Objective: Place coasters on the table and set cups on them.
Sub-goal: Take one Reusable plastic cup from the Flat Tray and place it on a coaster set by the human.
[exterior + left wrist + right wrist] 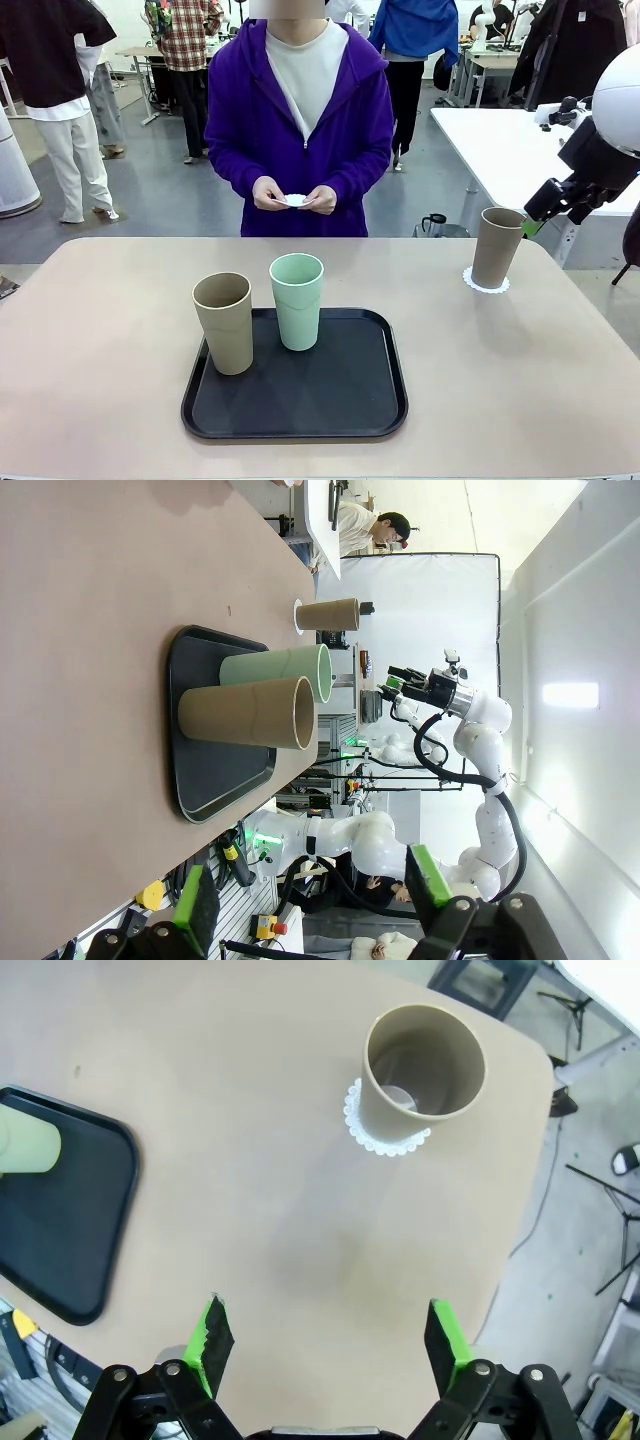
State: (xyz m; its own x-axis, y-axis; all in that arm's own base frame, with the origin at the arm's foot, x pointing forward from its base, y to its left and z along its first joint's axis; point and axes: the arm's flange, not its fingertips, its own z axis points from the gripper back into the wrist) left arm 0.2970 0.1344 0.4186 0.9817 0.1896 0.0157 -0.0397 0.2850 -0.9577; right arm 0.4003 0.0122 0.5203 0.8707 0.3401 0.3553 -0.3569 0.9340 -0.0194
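Left gripper and right gripper spread wide, empty, black tray at six o'clock carrying two cups, tan cup, mint cup, third cup at two o'clock on the table atop a coaster, front view adds a second coaster in the person's hands at twelve

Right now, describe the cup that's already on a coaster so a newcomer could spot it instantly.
Start at the beige table and go to its far right corner, away from the black tray in the middle. A tan cup stands upright there on a white lacy coaster. The other tan cup and the green cup stand on the tray, without coasters.
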